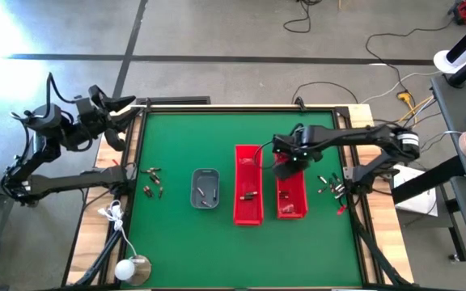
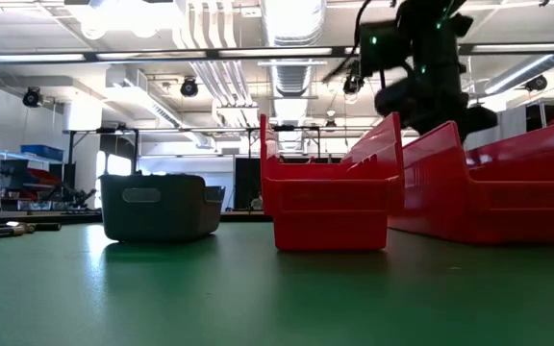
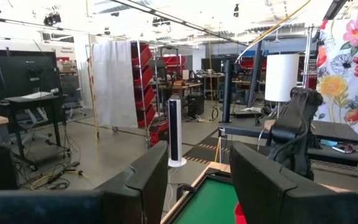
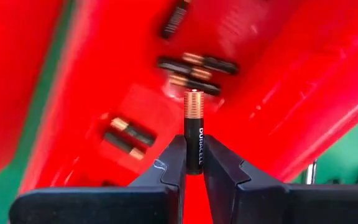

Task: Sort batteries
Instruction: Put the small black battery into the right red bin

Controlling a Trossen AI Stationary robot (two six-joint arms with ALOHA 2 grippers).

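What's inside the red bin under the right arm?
Several batteries lie on the floor of the red bin. The right gripper holds one battery above them, hiding part of the floor.

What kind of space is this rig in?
Looks like an industrial lab or workshop: bare concrete floor with loose cables, exposed ceiling ducts, and racks of red bins beside workbenches behind the green table.

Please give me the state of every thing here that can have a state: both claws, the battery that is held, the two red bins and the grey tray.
Right claw: shut on a battery, above the right red bin.
Held battery: upright between the fingers, copper end away from the claw.
Left claw: open, empty, off the table's far left corner.
Right red bin: holds several batteries.
Left red bin: holds a few batteries.
Grey tray: something small inside.
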